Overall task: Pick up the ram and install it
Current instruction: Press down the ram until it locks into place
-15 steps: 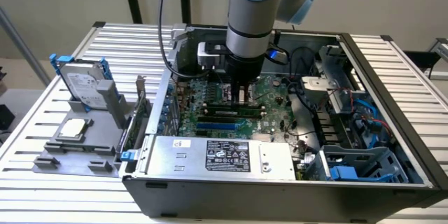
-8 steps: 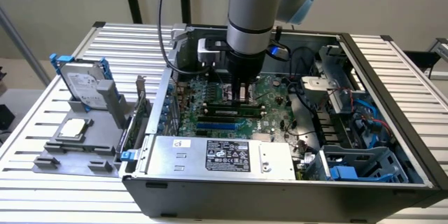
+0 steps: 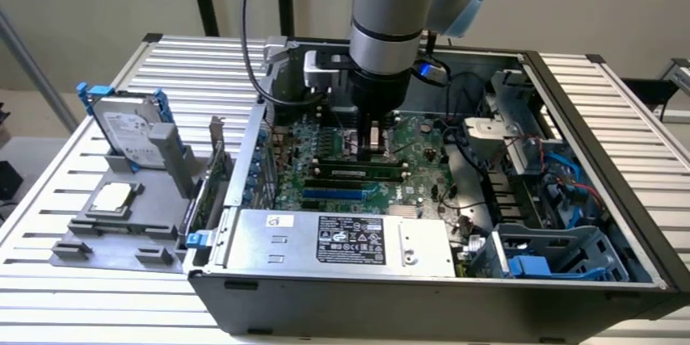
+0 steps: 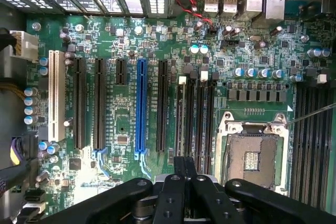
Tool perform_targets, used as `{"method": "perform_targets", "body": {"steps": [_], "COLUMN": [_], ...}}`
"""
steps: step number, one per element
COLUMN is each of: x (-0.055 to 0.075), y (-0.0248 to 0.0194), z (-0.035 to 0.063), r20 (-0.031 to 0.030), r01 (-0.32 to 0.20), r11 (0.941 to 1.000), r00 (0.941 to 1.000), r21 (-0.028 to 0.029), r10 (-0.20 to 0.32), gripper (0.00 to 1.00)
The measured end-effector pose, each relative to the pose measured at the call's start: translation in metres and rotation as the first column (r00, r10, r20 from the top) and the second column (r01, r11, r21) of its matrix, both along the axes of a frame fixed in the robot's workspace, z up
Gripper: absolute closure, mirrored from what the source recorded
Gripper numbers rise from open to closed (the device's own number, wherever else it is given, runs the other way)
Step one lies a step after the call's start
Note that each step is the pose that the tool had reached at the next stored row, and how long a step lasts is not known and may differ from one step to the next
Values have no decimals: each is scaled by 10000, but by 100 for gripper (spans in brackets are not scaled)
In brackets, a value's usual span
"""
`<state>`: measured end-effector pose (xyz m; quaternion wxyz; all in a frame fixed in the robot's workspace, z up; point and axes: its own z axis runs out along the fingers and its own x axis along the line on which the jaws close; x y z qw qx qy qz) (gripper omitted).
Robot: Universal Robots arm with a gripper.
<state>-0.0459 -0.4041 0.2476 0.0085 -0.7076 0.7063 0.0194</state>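
Closed black gripper [image 4: 184,182] fingers hang just over the motherboard [image 4: 121,114], beside its memory slots. Ram [image 3: 354,173] sits in a slot mid-board, case walls [image 3: 603,159] close around.

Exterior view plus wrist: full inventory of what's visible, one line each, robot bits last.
computer case: 1, black, open, on the slatted table
motherboard: 1, green, inside the case
ram: 1, green stick, in a slot on the motherboard below the gripper
CPU socket: 1, silver frame, empty
hard drive: 1, silver with blue rails, upright in the grey holder, exterior view's left
processor chip: 1, silver, on the grey holder
gripper: 1, black, shut, above the motherboard
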Motion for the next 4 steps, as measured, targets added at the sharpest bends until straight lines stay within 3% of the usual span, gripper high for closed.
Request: {"method": "perform_targets", "body": {"steps": [4], "x": [0], "y": [0], "z": [0], "r20": [0], "r01": [0], "r11": [10000], "r00": [10000], "r21": [3], "r10": [0], "gripper": [89]}}
